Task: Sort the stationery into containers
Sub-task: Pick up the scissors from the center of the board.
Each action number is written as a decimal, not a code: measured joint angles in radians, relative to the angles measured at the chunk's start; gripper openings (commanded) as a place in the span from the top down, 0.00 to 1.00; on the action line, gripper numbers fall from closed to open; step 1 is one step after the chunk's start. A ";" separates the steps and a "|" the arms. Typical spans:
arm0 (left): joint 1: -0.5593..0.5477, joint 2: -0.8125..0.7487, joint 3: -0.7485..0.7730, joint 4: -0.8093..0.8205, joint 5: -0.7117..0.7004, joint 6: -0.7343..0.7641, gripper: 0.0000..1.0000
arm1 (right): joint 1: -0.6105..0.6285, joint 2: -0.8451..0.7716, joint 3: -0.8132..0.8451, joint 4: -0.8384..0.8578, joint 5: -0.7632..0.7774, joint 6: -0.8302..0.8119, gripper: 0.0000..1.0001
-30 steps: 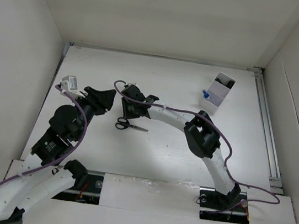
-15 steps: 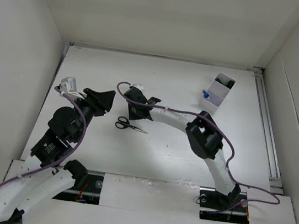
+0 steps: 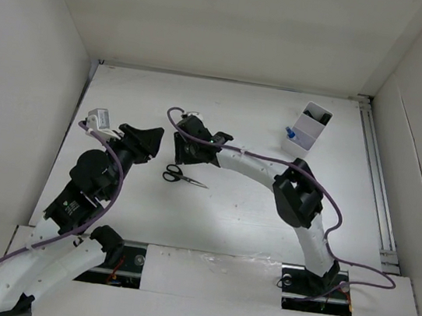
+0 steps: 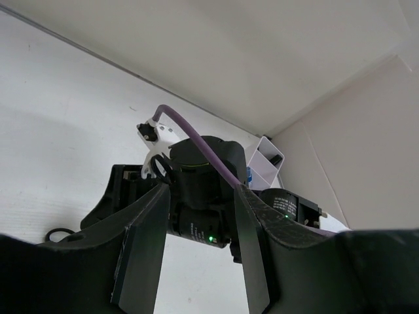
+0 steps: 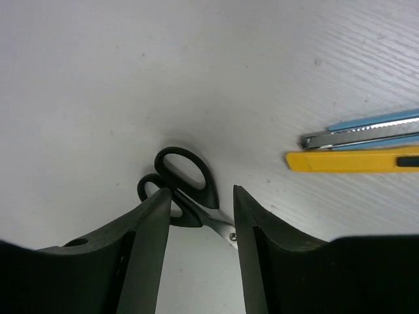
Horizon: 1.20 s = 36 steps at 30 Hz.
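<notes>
Black-handled scissors (image 3: pixel 182 175) (image 5: pixel 182 186) lie flat on the white table. My right gripper (image 3: pixel 188 153) (image 5: pixel 201 199) hovers just over them, open, its fingers standing either side of the handles and pivot without touching. A yellow utility knife (image 5: pixel 353 160) and a silver-blue one (image 5: pixel 366 133) lie to the right in the right wrist view; the arm hides them from above. The white divided container (image 3: pixel 308 130) (image 4: pixel 265 162) stands at the far right with a blue-capped bottle (image 3: pixel 289 133) at its near end. My left gripper (image 3: pixel 150 146) (image 4: pixel 201 191) is open and empty, pointing at the right wrist.
White walls close the table in on the left, back and right. A metal rail (image 3: pixel 376 177) runs along the right edge. The right arm's elbow (image 3: pixel 297 196) and purple cable arch over the middle. The two grippers sit close together left of centre.
The right gripper's jaws narrowed over the scissors and then spread wide again. Its wrist drew slightly toward the back and its elbow shifted right. The scissors stayed on the table. The left arm held still.
</notes>
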<state>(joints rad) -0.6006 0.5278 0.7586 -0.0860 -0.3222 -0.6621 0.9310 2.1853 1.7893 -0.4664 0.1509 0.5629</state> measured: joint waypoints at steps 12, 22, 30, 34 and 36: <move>0.000 0.001 -0.015 0.009 0.000 -0.001 0.58 | 0.030 0.146 0.117 -0.027 -0.021 -0.035 0.59; 0.000 0.010 -0.029 0.028 0.005 0.000 0.58 | 0.032 0.150 0.121 -0.039 0.069 -0.040 0.59; 0.000 0.013 -0.033 0.037 0.005 0.000 0.58 | 0.032 0.149 0.105 -0.034 0.085 -0.060 0.90; 0.000 0.006 -0.033 0.037 0.003 0.000 0.58 | 0.032 0.138 0.073 0.000 0.089 -0.058 0.90; 0.000 0.000 -0.033 0.037 0.003 0.000 0.58 | 0.032 0.128 0.052 0.017 0.088 -0.051 0.76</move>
<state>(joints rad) -0.6006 0.5278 0.7258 -0.0494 -0.3191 -0.6621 0.9627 2.3131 1.8416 -0.4496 0.2390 0.5121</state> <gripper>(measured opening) 0.415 0.147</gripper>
